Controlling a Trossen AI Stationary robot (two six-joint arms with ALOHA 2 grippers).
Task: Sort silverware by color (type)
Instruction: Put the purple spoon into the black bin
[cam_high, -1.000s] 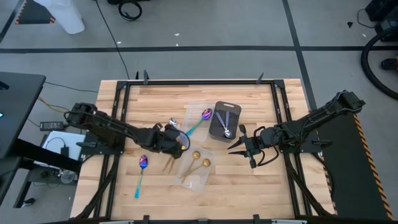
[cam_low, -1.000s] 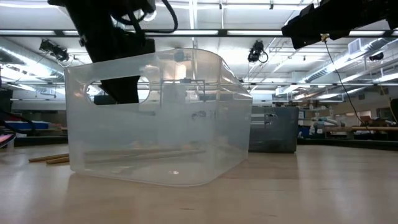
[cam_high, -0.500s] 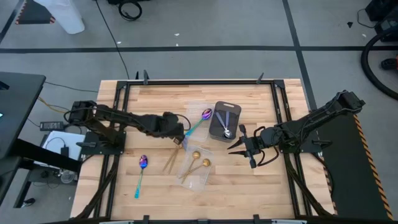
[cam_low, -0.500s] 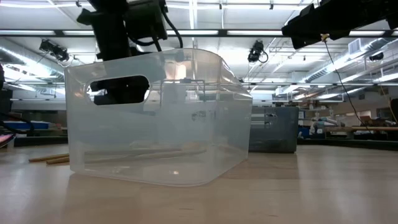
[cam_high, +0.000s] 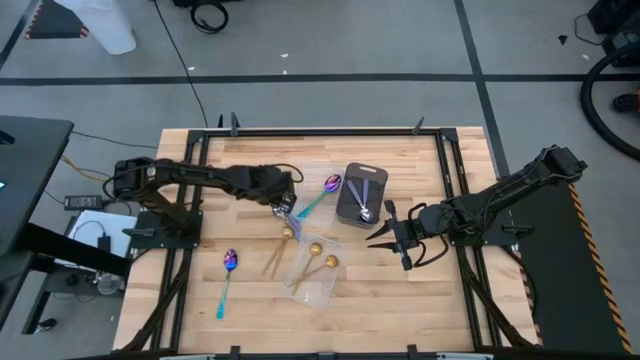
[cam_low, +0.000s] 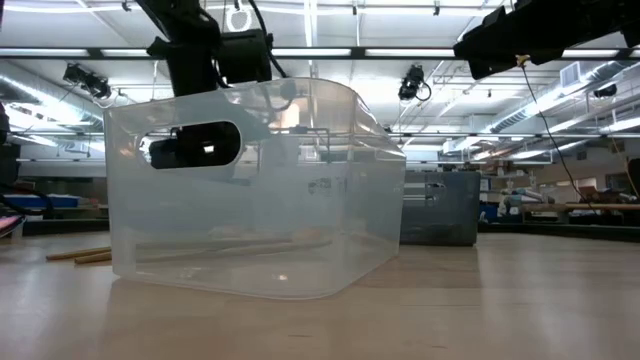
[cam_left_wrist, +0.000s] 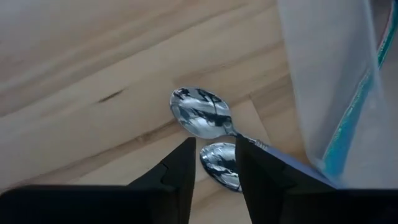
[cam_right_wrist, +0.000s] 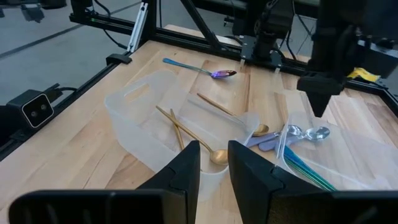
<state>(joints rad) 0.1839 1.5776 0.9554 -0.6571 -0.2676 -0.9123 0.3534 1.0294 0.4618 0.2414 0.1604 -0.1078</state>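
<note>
High view straight down over the whole pale wooden slatted table (cam_high: 250, 160), low view level at tabletop, close behind a clear plastic handled tray (cam_low: 260, 190), left wrist view close above two shiny silver spoons (cam_left_wrist: 202, 116), right wrist view facing that tray toward 9 o'clock.

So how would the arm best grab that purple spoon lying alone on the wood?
The purple spoon lies flat with bare table around it, bowl toward the far side, teal handle toward the near edge. Probably best to come straight down with the left gripper and pinch across the slim handle near mid-length, not the rounded bowl.
</note>
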